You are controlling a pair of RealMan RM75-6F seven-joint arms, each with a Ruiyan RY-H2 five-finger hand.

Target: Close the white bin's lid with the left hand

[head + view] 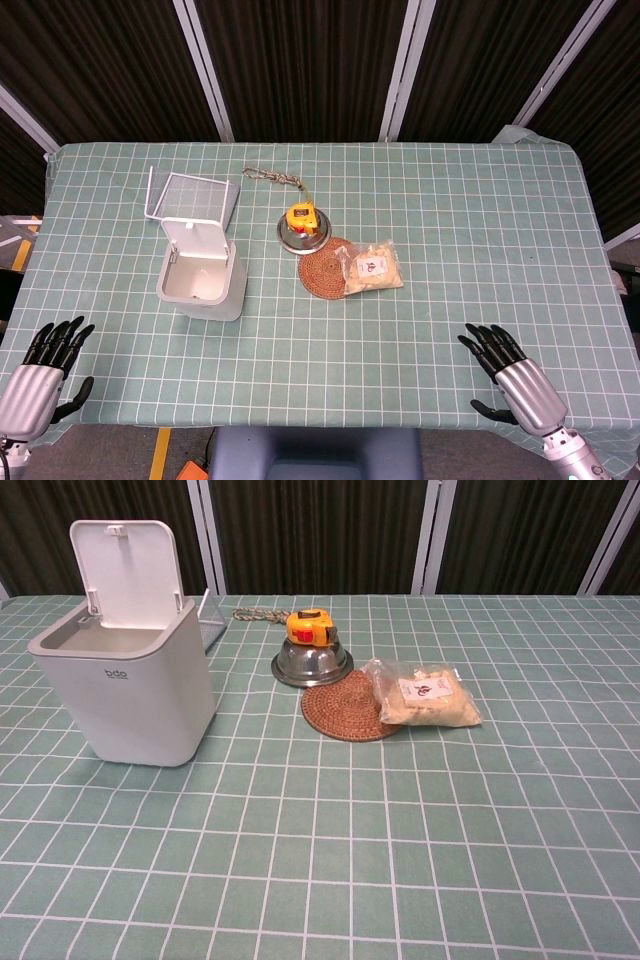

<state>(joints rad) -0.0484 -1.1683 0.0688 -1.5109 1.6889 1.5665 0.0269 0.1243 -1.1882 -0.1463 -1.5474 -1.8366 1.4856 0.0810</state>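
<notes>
The white bin (203, 283) (125, 690) stands on the left part of the table with its lid (194, 238) (127, 573) raised upright at the back. My left hand (42, 373) lies at the near left corner of the table, fingers spread, holding nothing, well short of the bin. At the near right my right hand (513, 373) rests with its fingers apart and nothing in it. Neither hand shows in the chest view.
Behind the bin stands a wire rack (190, 196). Mid-table are an upturned steel bowl (303, 231) (312, 663) with a yellow tape measure (301, 216) (311, 627) on it, a woven coaster (323, 267) (349, 706), a bagged snack (371, 266) (424, 696) and a chain (272, 177).
</notes>
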